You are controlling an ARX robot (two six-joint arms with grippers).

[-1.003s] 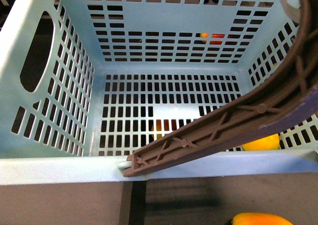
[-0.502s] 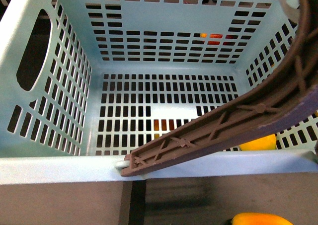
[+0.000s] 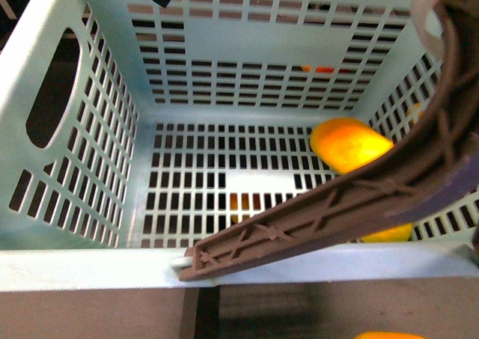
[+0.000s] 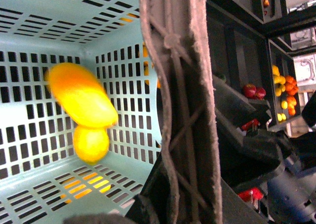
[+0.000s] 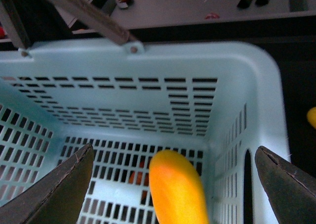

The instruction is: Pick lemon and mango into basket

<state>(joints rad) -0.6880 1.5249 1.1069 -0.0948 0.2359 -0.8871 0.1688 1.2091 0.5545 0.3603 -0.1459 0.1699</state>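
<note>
Dropping step, by the look of it: mango point(image 5: 177, 189) inside the basket point(image 3: 82, 268), near its far right corner. Right gripper point(image 5: 174, 184) spread wide above, holding nothing. Left gripper's state: cannot tell. Next, probably fetching the lemon, unidentified here.
</note>
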